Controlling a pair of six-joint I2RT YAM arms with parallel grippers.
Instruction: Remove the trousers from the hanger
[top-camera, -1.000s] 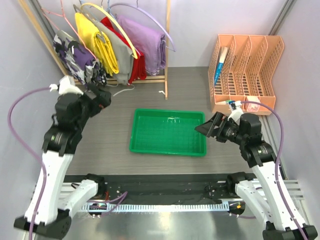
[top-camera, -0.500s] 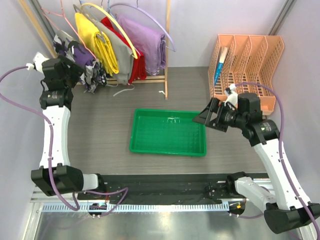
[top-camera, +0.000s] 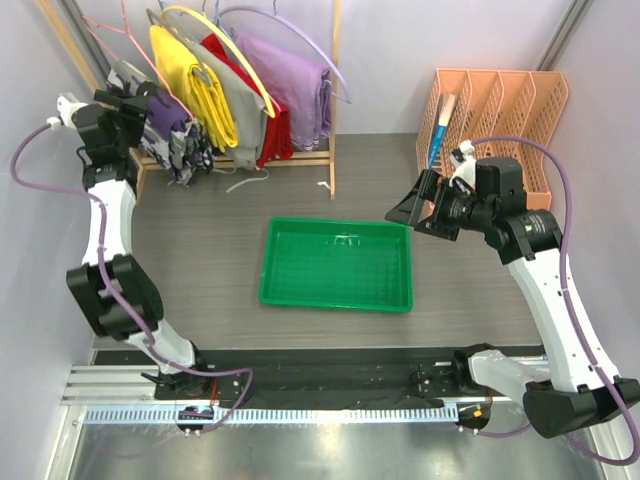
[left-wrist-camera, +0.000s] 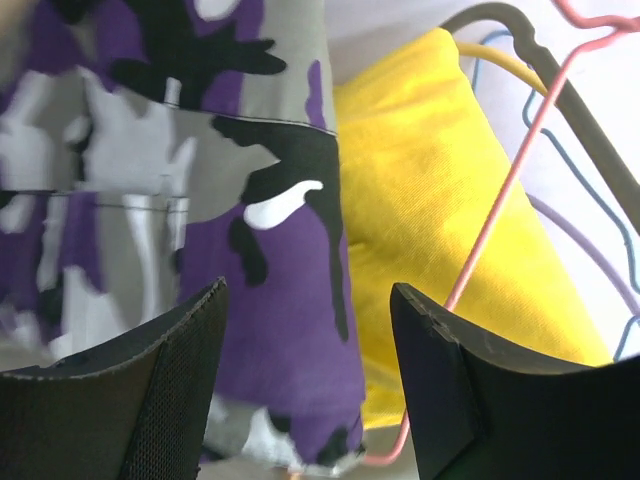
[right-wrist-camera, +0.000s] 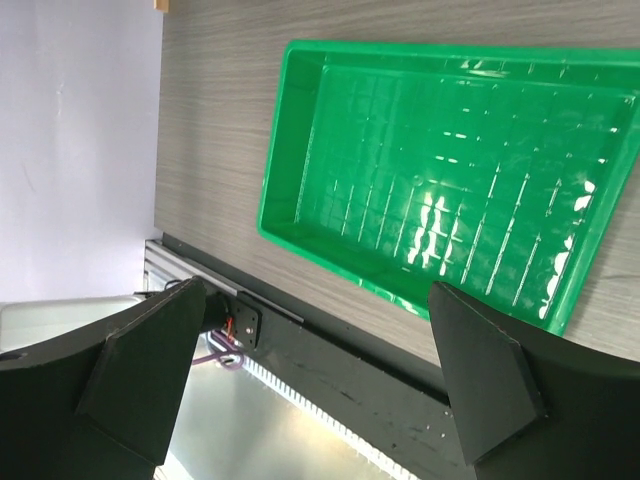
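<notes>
Left end effector (left-wrist-camera: 308, 290), jaws apart, faced the trousers (left-wrist-camera: 150, 150) hanging on the pink hanger (left-wrist-camera: 520, 172) (beside a yellow garment (left-wrist-camera: 440, 180)), apparently placed to pinch the cloth. Right end effector (right-wrist-camera: 318, 290) stood open, facing the green tray (right-wrist-camera: 278, 140).

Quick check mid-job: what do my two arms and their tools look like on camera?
The left arm and right arm both have white link shells with black joint housings, and a purple cable loops alongside each. The left tool and right tool each carry two broad, black, wedge-shaped fingers with finely textured inner faces.
</notes>
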